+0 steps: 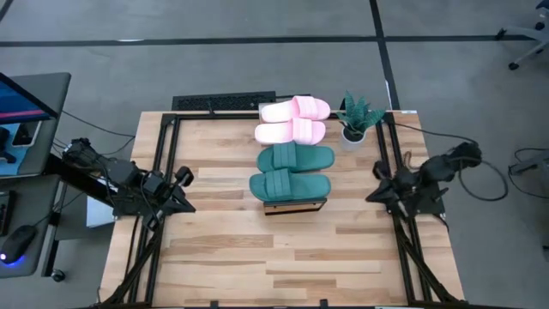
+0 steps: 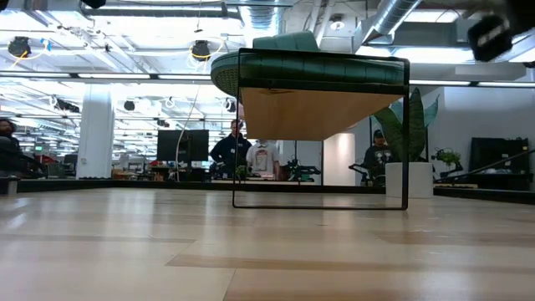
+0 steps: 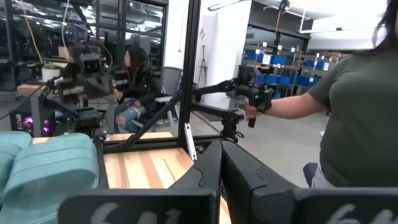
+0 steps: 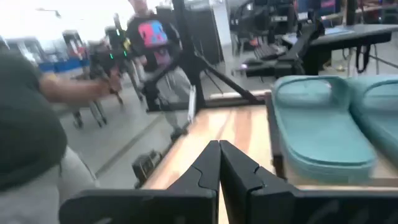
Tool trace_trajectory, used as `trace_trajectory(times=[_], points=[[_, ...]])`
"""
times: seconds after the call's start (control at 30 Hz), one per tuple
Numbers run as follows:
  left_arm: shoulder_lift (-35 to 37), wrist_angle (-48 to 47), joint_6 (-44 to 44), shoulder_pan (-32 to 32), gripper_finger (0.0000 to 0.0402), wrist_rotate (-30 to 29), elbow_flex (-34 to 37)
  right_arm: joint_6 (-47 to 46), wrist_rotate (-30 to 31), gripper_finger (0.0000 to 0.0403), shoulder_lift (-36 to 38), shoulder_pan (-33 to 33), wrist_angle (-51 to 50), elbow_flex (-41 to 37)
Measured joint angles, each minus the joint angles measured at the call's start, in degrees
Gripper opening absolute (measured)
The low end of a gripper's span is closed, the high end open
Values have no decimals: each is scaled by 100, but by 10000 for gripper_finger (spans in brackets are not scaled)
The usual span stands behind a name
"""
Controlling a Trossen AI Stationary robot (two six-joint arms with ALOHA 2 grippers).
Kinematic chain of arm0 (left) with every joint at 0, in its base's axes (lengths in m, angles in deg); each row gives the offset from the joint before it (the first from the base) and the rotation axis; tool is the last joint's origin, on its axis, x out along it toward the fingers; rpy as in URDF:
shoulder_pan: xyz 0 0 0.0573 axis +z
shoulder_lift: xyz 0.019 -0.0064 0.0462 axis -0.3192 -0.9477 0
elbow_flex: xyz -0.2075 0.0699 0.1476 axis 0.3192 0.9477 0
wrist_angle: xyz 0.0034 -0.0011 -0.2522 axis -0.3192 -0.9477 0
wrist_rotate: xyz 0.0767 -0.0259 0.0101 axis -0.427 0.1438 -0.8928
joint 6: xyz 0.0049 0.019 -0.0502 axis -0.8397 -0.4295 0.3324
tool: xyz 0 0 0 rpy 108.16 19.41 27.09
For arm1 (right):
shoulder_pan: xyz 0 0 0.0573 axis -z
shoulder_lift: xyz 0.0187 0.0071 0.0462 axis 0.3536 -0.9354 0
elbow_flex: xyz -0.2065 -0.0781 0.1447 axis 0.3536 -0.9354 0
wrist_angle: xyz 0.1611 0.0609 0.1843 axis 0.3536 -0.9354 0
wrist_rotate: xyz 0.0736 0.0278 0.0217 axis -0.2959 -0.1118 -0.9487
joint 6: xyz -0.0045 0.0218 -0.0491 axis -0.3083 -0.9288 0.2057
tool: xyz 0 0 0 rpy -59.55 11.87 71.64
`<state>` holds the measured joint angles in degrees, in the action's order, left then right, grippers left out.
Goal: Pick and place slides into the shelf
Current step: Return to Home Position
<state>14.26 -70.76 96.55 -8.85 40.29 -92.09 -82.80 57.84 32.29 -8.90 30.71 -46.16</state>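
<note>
Four slides lie side by side along the shelf (image 1: 294,207), in a row from the upper centre of the high view down to mid-frame. The two pink slides (image 1: 294,131) are uppermost and the two teal slides (image 1: 292,184) sit below them. A potted plant (image 1: 354,120) stands just right of the pink ones. In the low view, the nearest teal slide overhangs the shelf's black frame on the left side only.

My left pincer (image 1: 180,199) sits at mid-left of the bench (image 1: 214,257) and my right pincer (image 1: 377,194) at mid-right. Both are well apart from the shelf. Each wrist view shows the fingers pressed together with nothing between them.

I judge the placing finished, since no slide lies off the shelf. All that seems left is settling both arms at rest.
</note>
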Motion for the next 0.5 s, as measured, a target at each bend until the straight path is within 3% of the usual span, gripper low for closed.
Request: trace_trajectory(times=[0.3, 0.5], points=[[2, -175, 2, 0, 0, 70, 0, -330, -111, 0, 76, 1, 1920, -1484], [2, -294, 4, 0, 0, 78, 0, -622, -107, 0, 63, 2, 2430, -1986]])
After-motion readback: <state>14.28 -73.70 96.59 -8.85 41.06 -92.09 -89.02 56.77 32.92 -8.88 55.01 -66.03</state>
